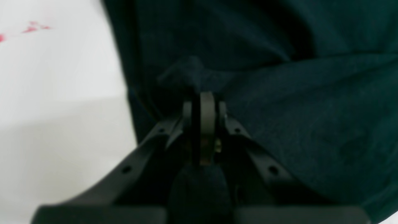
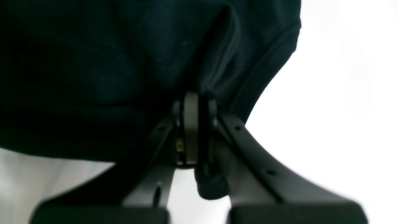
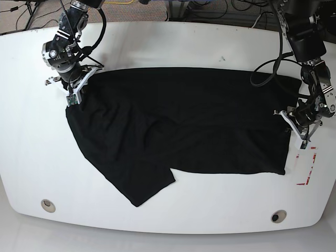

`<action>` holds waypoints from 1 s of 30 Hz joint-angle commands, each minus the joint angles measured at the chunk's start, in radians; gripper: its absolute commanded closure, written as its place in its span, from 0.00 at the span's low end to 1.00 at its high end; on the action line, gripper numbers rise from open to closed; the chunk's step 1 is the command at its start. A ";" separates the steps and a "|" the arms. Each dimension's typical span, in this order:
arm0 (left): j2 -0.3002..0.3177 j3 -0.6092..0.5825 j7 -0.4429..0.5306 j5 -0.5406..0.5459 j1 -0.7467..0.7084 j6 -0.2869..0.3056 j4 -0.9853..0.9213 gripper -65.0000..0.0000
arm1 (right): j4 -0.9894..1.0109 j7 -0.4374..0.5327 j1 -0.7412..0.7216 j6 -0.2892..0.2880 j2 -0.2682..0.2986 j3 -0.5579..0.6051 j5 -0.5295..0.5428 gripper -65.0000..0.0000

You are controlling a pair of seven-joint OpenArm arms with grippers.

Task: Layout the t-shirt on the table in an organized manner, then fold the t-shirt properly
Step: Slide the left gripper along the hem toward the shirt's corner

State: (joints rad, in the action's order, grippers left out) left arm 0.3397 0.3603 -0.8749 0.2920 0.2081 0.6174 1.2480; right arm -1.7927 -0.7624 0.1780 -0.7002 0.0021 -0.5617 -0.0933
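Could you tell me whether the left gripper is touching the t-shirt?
Touching: the left wrist view shows the left gripper shut, fabric of the t-shirt pinched between its fingers.

Even, bright overhead light is seen in the base view; the white bench [image 3: 173,47] is rendered cleanly, with only faint shadows under the arms and slight bowing of its edges toward the corners. The t-shirt [image 3: 178,121] is shown so dark that its folds are barely separated. Both wrist views are soft and out of focus. In the left wrist view, a broad grey shadow is cast on the bench left of the left gripper [image 1: 206,102]. In the right wrist view, the bench right of the right gripper [image 2: 194,102] is blown out to glare, and the cloth is lost in near-black.
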 commanded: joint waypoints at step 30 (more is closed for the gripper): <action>-0.009 0.170 -0.160 0.013 -0.243 0.058 0.488 1.00 | -0.034 0.021 -0.007 0.002 0.009 -0.005 0.010 1.00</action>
State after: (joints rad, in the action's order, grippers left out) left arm 0.3103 0.5175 -1.0473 0.3096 -0.0360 0.6567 1.7149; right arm -1.7977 -0.7628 0.1764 -0.7010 0.0025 -0.5613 -0.0917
